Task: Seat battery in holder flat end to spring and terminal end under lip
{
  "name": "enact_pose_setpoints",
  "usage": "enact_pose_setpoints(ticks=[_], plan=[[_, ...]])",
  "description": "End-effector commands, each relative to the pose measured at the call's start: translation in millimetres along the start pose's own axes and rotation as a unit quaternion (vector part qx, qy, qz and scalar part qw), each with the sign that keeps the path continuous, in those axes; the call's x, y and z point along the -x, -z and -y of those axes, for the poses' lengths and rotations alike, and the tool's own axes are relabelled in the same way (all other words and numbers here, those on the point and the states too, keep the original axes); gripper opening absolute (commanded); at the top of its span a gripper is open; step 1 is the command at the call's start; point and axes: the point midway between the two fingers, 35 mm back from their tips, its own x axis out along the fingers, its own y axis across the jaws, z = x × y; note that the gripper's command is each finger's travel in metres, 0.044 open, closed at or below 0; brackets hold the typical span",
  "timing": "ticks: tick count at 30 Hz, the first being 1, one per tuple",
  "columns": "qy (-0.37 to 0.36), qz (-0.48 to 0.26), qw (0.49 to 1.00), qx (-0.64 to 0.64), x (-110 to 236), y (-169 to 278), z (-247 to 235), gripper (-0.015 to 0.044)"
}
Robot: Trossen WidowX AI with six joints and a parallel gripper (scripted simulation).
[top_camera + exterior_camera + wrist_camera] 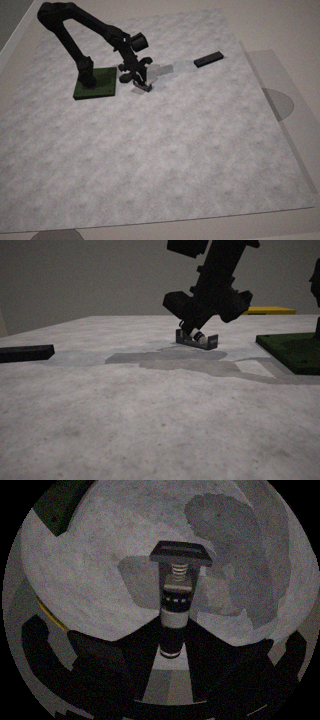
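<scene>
Arm: matte black throughout, long boxy links, bulky rounded joints. Stubby black cylinder juts from wrist. Gripper body blocky, angular, black. Base plate square, dark green, small dark screws at corners.

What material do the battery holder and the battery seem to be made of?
Battery holder: probably matte dark plastic, dull and square-edged, with a shiny, likely metal spring. Battery, held tilted in the claw: smooth white casing with black bands, possibly a printed wrap; real material unclear.
</scene>
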Motion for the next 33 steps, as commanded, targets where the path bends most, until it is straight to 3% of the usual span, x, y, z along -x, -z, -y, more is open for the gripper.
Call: enact_pose_setpoints(ticks=[1, 33], plan=[[0.001, -0.021, 1.0, -0.006, 1, -1, 0, 0.0074], [-0.009, -0.024, 1.0, -0.007, 7, -21, 0, 0.0074]])
